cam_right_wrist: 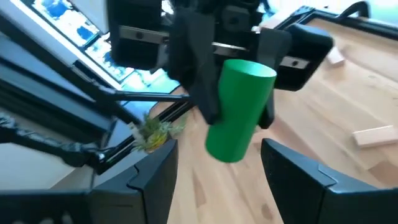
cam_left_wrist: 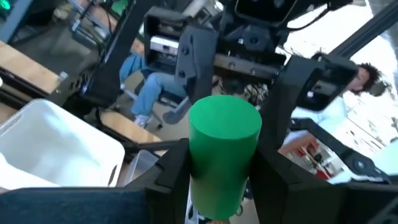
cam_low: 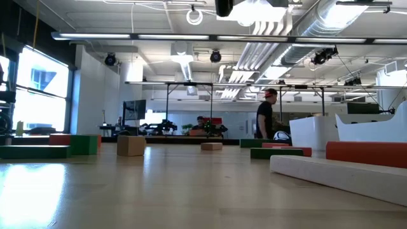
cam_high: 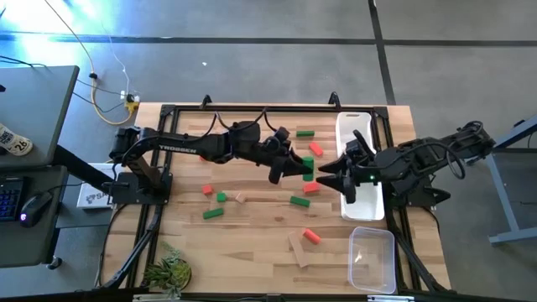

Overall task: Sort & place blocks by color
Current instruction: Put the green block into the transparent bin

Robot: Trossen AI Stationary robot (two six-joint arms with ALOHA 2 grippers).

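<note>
Midway over the table (cam_high: 252,210), the left gripper (cam_high: 304,166) has its fingers clamped on a green cylinder (cam_left_wrist: 224,155), its side facing the right gripper (cam_high: 329,170), whose fingers (cam_right_wrist: 298,174) stand wide and empty just beside it. Only the wrist views show its round shape; the high view shows blocks (cam_high: 214,198) scattered below.

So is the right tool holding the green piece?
No, the left tool is shut on the green cylinder, and the right tool is open, just facing it.

Open-plan lab; exposed ceiling ducts (cam_low: 331,25); robot benches behind.
</note>
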